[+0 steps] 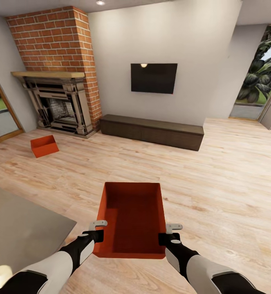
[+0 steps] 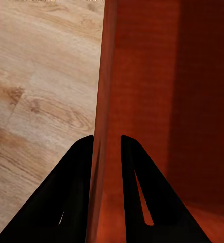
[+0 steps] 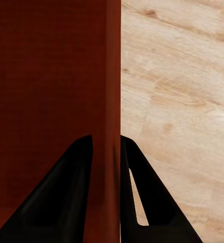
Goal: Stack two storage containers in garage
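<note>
Container (image 1: 131, 216) held btwn left end effector (image 1: 97, 232) & right end effector (image 1: 171, 233).

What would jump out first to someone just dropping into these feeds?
The orange-red container front and centre, held over the wood floor with the left gripper and right gripper each pinching a side wall. Next, the second container sitting upright on the floor by the brick fireplace. Behind, a black TV hangs above a long dark cabinet.
</note>
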Motion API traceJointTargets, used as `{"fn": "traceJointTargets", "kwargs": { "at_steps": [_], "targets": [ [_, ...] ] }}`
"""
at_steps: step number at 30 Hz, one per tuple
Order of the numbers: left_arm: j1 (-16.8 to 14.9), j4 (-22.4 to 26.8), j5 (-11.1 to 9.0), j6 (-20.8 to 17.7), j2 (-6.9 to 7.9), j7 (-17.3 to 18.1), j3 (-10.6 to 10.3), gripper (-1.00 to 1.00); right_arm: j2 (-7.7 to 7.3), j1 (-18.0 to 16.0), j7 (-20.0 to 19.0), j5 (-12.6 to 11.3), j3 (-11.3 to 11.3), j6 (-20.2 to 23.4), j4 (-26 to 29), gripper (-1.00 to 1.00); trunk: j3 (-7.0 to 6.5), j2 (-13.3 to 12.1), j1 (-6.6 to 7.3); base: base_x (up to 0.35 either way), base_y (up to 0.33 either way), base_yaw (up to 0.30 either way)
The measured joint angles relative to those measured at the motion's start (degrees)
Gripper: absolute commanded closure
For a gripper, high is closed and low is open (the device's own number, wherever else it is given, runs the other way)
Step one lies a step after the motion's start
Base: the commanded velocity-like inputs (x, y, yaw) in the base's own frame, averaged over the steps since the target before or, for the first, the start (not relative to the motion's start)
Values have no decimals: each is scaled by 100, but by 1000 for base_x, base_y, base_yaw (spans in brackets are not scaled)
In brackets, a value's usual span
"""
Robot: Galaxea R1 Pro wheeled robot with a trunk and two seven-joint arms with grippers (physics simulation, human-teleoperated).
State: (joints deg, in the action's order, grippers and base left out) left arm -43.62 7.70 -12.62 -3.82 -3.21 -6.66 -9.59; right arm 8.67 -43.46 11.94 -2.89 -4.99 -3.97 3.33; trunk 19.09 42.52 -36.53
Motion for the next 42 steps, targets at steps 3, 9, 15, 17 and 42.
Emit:
{"fn": "traceJointTargets", "kwargs": {
  "at_steps": [3,9,15,17,42],
  "targets": [
    [0,-5,-3,6,-4,-9,-3,100,1,-1,8,2,-5,2,-1,100,-27,0,0,0,0,0],
    [0,0,-4,-2,-6,-13,-7,100,-3,0,-2,1,0,2,-1,100,-81,0,0,0,0,0],
    [0,-1,-3,-2,-6,-13,-6,100,-4,2,-3,1,2,5,3,100,-135,0,0,0,0,0],
    [0,0,-5,-6,-8,-20,-12,100,-2,2,3,1,2,3,-1,100,-153,0,0,0,0,0],
    [0,-19,-6,28,-5,-4,4,100,-1,-2,5,0,-14,-2,-1,100,-381,0,0,0,0,0]
  ]
}}
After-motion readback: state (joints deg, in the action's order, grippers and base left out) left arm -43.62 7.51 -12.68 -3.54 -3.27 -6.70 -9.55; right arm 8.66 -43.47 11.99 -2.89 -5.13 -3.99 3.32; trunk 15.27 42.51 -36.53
